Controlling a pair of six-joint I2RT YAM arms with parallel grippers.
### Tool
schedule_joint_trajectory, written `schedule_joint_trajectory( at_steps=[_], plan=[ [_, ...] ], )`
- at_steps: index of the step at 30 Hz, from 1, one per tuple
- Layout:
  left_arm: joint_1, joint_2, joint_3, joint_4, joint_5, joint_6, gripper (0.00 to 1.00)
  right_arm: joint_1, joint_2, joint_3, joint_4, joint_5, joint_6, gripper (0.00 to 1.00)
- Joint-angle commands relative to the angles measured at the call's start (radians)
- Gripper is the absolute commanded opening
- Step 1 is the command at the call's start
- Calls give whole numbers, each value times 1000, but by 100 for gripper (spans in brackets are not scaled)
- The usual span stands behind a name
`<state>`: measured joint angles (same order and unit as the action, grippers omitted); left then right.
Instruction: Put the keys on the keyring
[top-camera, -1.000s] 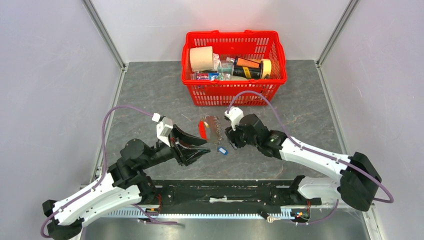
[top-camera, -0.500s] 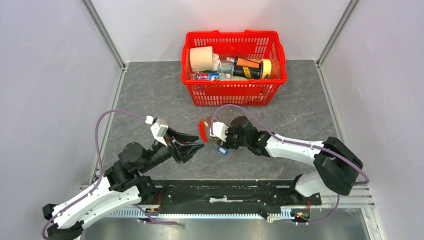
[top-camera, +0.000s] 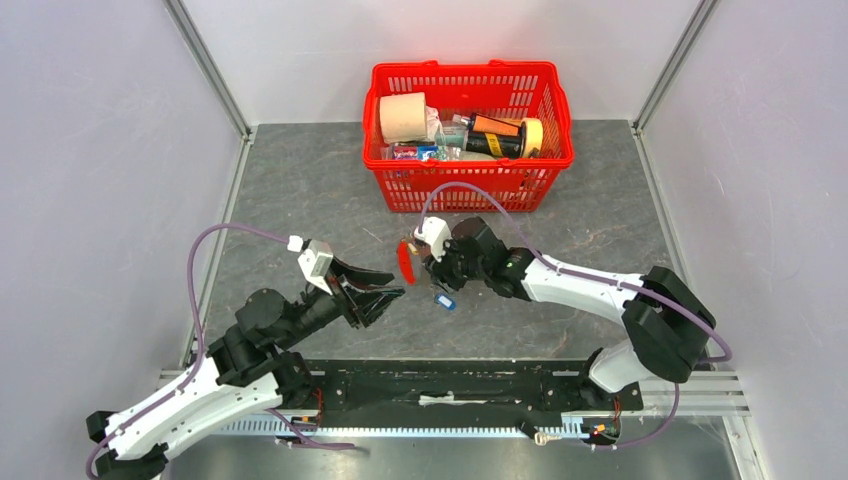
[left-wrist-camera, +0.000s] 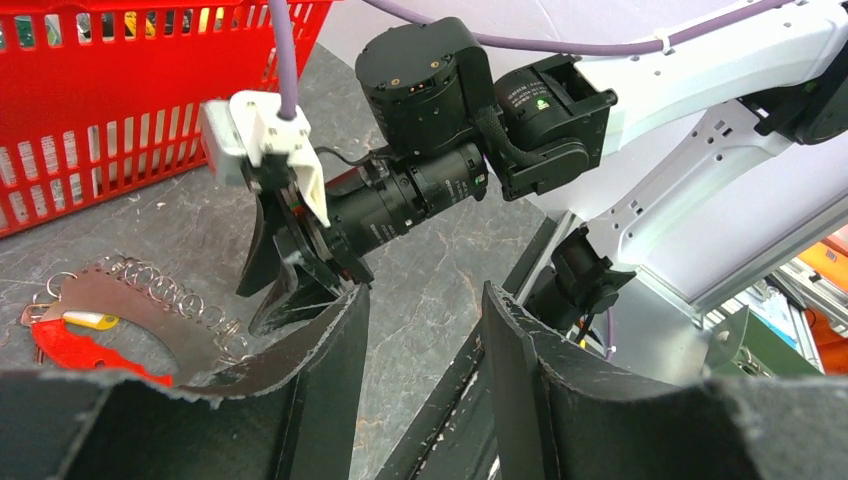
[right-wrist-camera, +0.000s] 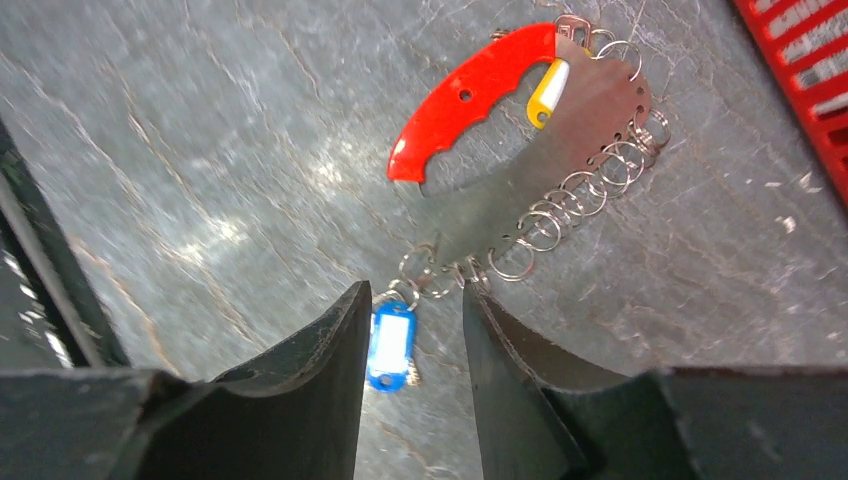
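The keyring (right-wrist-camera: 470, 100) lies flat on the grey table: a red grip, a silvery plate (right-wrist-camera: 575, 150) edged with several wire rings, and a small yellow piece. A blue key tag (right-wrist-camera: 390, 345) with a tiny key beside it lies at the plate's lower end. My right gripper (right-wrist-camera: 415, 295) hovers open above it, so the tag shows in the gap between the fingers. From above, the keyring (top-camera: 405, 260) and blue tag (top-camera: 445, 301) sit at mid-table, with the right gripper (top-camera: 437, 275) over them. My left gripper (top-camera: 397, 293) is open and empty just to their left. In the left wrist view the left gripper (left-wrist-camera: 425, 295) frames bare table, with the keyring (left-wrist-camera: 75, 345) at lower left.
A red basket (top-camera: 468, 67) with a paper roll, tape and bottles stands behind the keyring, close to the right arm's cable. The black base rail (top-camera: 450, 385) runs along the near edge. Metal posts and grey walls bound the table on both sides.
The right gripper has swung left and forward over the keyring and blue tag, its fingers drawing a little closer together. The left gripper has shifted slightly left and stayed open.
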<state>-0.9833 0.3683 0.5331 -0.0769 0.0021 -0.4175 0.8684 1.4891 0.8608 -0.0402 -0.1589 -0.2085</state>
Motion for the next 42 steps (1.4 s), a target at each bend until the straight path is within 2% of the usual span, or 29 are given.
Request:
schedule_joint_trajectory(
  at_steps=[1, 6, 16, 35, 42],
  plan=[
    [2, -22, -5, 6, -7, 3, 52, -1, -11, 59, -33, 35, 340, 47],
    [2, -27, -6, 5, -7, -1, 52, -2, 47, 113, -166, 73, 538, 46],
    [-18, -37, -5, -7, -10, -1, 52, -2, 119, 70, -148, 153, 834, 41],
    [2, -11, -1, -14, -16, 2, 53, -2, 141, 3, -51, 311, 988, 40],
    [2, -4, 1, -15, -16, 3, 53, -3, 144, -5, -15, 322, 1022, 40]
  ],
)
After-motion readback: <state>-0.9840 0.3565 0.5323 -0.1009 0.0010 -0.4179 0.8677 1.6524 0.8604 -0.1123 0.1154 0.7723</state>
